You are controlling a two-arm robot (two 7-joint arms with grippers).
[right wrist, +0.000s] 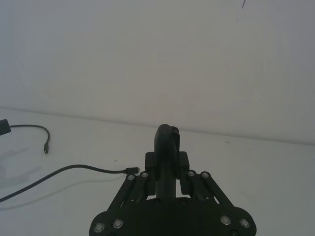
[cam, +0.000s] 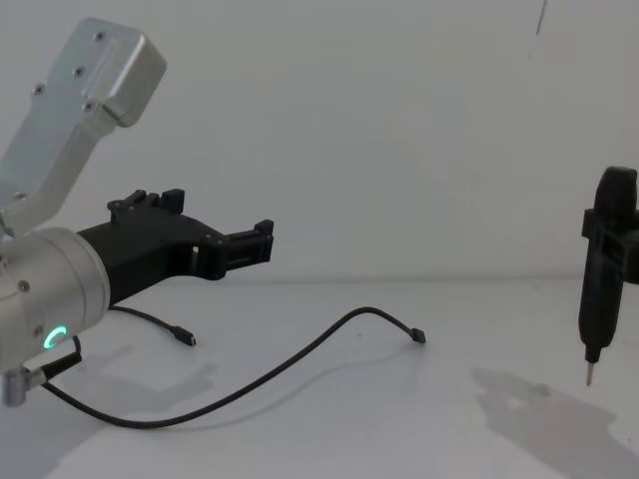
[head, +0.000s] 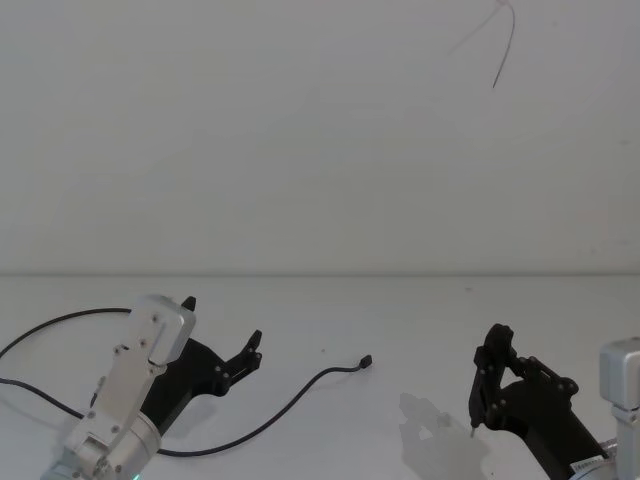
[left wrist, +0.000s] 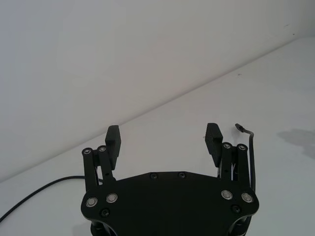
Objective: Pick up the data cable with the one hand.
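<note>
Left gripper point(head: 222, 322) hangs over the near left of the table point(head: 420, 300), its fingers point(left wrist: 113, 140) spread wide with nothing between them. In the chest view it is raised well above the surface, and in the head view it points toward 2 o'clock.

A thin black strand point(head: 60, 322) arcs in from the left edge at 9 o'clock of the gripper and runs behind the arm. I cannot tell whether it belongs to the same lead.

The cable point(head: 290, 402) lies flat on the table, untouched. It comes in from 8 o'clock, passes under the wrist, dips lowest near 6 o'clock, then climbs in a shallow curve through 5 o'clock. It ends in a plug point(head: 366, 361) at about 3 o'clock of the fingertips, well apart from them.

At the near right, the right gripper point(head: 497, 340) is parked with its fingers closed around a thin black pointed tool, clear of the cable.

The step in hand looks like the approach, since no grasp has begun. The next move probably calls for tipping the left gripper down and carrying it toward 5 o'clock. There the jaws should straddle the curve crosswise, not along it. Because the cable is thin and flat on the table, the pads likely need to reach the surface before closing fully.
</note>
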